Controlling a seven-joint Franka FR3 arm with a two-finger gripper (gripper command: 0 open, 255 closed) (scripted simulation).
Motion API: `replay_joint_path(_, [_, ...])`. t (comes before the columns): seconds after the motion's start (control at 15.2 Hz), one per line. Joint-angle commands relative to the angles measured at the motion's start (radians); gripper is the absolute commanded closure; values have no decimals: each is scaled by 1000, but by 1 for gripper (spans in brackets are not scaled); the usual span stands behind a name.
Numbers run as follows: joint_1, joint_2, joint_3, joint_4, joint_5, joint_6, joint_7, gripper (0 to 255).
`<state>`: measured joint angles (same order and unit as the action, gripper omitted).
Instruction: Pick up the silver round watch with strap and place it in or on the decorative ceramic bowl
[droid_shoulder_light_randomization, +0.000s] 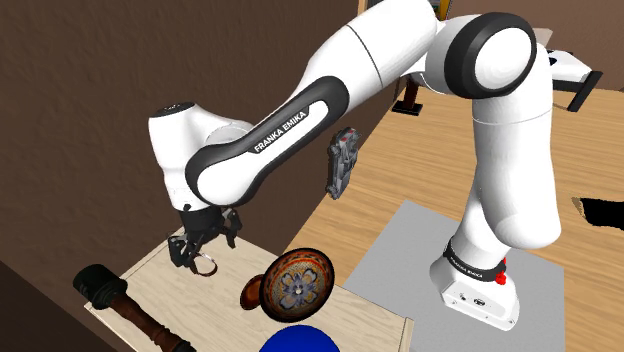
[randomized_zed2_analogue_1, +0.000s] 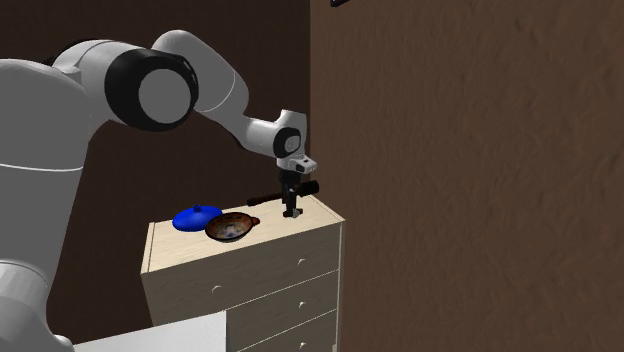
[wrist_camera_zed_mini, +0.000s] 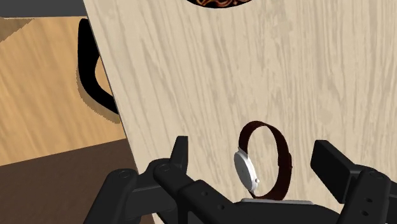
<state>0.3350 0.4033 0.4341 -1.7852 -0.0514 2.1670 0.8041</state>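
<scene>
The silver-faced watch (wrist_camera_zed_mini: 247, 170) with its brown strap stands on edge on the pale wooden dresser top (wrist_camera_zed_mini: 191, 83), outside the patterned ceramic bowl (droid_shoulder_light_randomization: 297, 284) nearby. The gripper (droid_shoulder_light_randomization: 205, 248) straddles the watch with its fingers wide apart, gripping nothing.

Pale wooden dresser top (wrist_camera_zed_mini: 184, 76), on it brown-strapped watch (wrist_camera_zed_mini: 245, 170), patterned bowl (droid_shoulder_light_randomization: 297, 285), blue dish (randomized_zed2_analogue_1: 196, 216), dark club-shaped object (droid_shoulder_light_randomization: 120, 300)

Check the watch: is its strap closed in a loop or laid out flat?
Closed in a loop: in the wrist view the watch has its dark strap curving round into a ring.
</scene>
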Motion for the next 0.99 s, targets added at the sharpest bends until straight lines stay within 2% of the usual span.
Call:
replay_joint_path(0.0, [3,12,-2,-2,-5,14,3,0])
replay_joint_path(0.46, [3,12,-2,-2,-5,13,3,0])
replay_joint_path(0.53, [3,12,-2,-2,-5,13,3,255])
replay_joint_path(0.92, [3,12,-2,-2,-5,13,3,255])
